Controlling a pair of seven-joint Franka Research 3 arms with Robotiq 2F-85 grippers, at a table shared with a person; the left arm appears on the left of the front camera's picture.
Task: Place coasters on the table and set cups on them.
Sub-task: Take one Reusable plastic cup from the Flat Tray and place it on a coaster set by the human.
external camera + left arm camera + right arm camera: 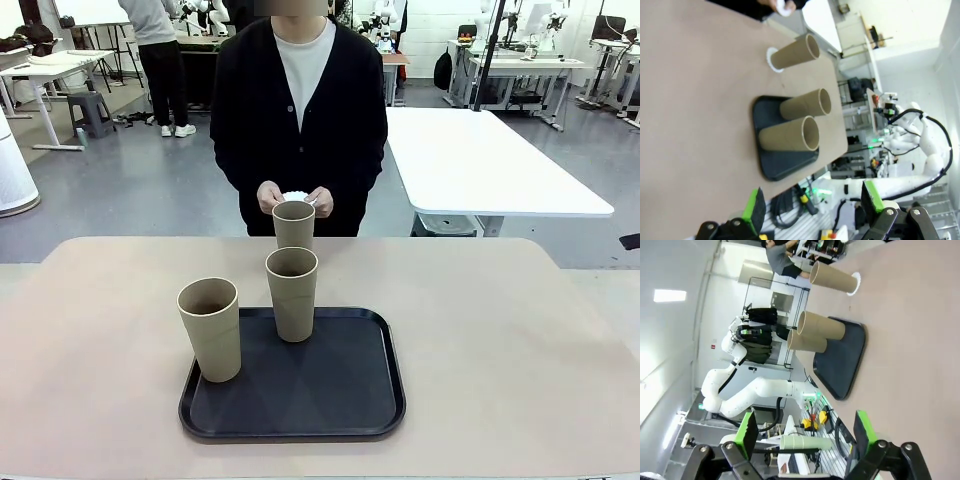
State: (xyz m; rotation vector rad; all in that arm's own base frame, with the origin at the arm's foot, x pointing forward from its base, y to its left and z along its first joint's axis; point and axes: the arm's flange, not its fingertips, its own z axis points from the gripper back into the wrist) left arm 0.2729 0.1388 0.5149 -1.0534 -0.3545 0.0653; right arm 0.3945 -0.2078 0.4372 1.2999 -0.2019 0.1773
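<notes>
Wrist views: left and right jaws apart; coaster (771, 59) beneath the far cup (796, 52).

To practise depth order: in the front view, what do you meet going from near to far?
black tray → left cup → middle cup → far cup, off the tray → person's hands holding coasters
</notes>
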